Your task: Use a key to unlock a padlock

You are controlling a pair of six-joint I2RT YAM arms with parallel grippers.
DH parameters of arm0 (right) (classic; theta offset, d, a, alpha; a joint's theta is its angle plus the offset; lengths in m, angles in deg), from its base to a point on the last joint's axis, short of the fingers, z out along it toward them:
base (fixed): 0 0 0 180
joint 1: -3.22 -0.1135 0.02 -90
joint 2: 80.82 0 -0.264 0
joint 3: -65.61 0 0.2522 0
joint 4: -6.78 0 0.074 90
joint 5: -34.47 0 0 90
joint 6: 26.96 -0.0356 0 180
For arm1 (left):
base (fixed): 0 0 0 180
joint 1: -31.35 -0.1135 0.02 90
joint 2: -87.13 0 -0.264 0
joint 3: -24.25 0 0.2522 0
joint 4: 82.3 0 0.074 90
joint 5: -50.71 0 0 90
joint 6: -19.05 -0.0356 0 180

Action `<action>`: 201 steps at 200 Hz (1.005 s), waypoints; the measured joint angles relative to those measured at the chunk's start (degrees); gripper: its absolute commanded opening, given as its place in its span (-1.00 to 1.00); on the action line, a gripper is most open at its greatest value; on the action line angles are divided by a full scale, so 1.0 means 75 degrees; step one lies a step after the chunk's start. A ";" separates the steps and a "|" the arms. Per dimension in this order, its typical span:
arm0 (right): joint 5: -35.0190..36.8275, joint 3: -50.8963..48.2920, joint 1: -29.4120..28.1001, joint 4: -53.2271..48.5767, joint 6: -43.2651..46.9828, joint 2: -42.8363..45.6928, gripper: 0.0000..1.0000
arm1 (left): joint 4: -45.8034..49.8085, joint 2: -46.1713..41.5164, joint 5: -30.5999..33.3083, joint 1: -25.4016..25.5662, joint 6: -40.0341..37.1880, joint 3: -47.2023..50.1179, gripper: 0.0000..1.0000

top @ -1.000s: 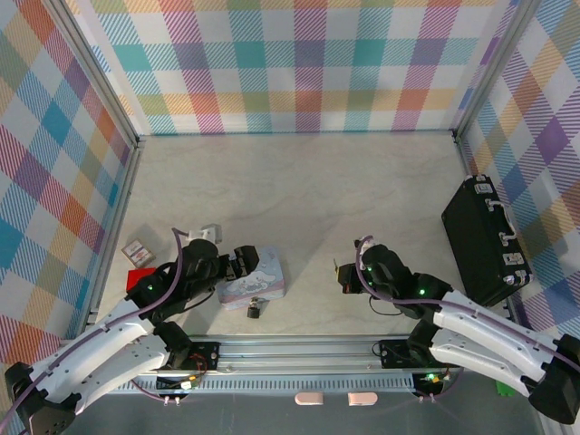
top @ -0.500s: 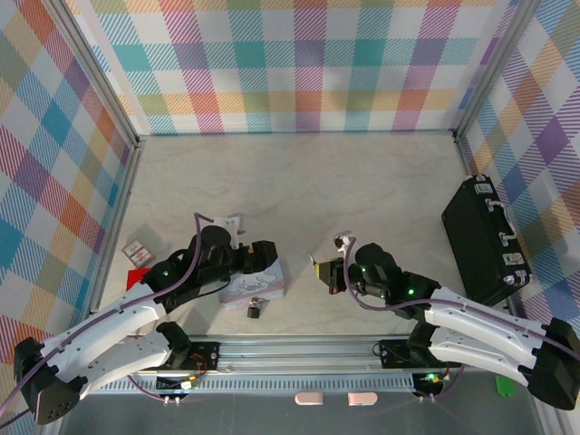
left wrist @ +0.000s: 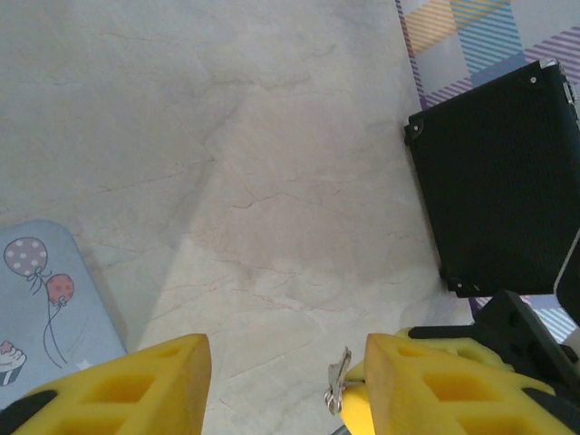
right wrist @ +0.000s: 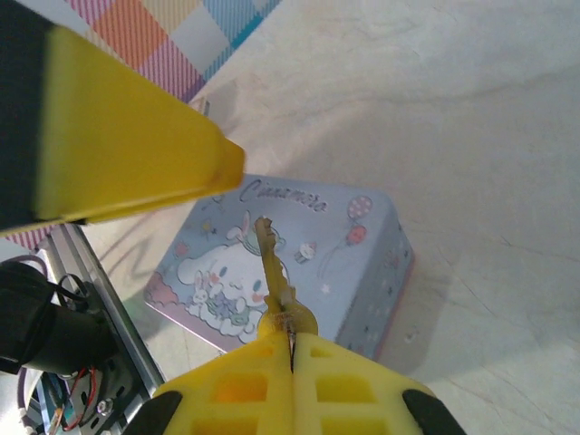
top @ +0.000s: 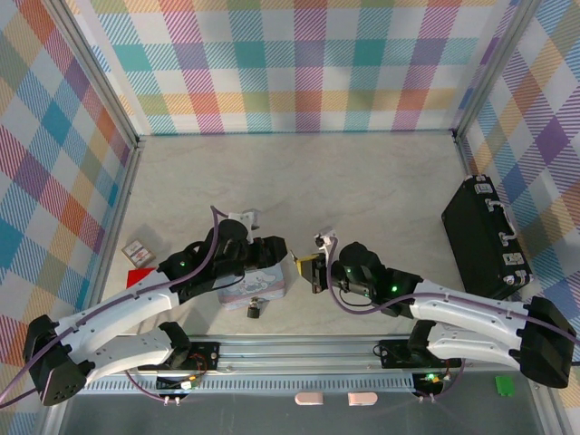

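The padlock point(top: 255, 309) lies on the tabletop point(top: 362, 181) near the arm bases, just beside the near edge of the cartoon-printed tin point(top: 269, 283) and clear of both pincers. Whether it touches the tin cannot be told

The right pincer point(right wrist: 292, 343) is above the tabletop just right of the tin. Its fingers are pressed together on the head of the key point(right wrist: 270, 263), and the blade projects forward toward the tin

The left pincer point(left wrist: 285, 385) is over the tin's right end, facing the right pincer. Its fingers stand partly apart with a clear gap. The key sits outside that gap, just beyond the fingertips; contact cannot be confirmed

A black case point(top: 485, 237) stands farther back against the right wall, well apart from both pincers
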 measured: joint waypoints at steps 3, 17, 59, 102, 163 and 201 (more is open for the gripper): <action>0.0015 0.0012 -0.0009 0.0023 0.0017 -0.0012 -1.00 | -0.0029 0.0009 -0.0003 0.0000 0.0061 0.0000 -0.11; 0.0052 0.0067 -0.0041 0.0178 0.0079 -0.0111 -1.00 | -0.0108 0.0052 0.0000 0.0000 0.0195 0.0000 -0.14; 0.0166 0.0131 -0.0073 0.0446 0.0140 -0.0423 -1.00 | -0.0125 0.0087 0.0003 0.0003 0.0367 0.0000 -0.24; 0.0175 0.0143 -0.0119 0.0574 0.0137 -0.0554 -1.00 | -0.0125 0.0090 0.0000 0.0006 0.0455 0.0000 -0.34; 0.0175 0.0262 -0.0172 0.0804 0.0137 -0.0766 -1.00 | -0.0125 0.0119 0.0000 0.0009 0.0493 0.0000 -0.52; 0.0236 0.0265 -0.0216 0.0801 0.0137 -0.0796 -1.00 | -0.0111 0.0137 0.0035 0.0015 0.0612 0.0000 -0.69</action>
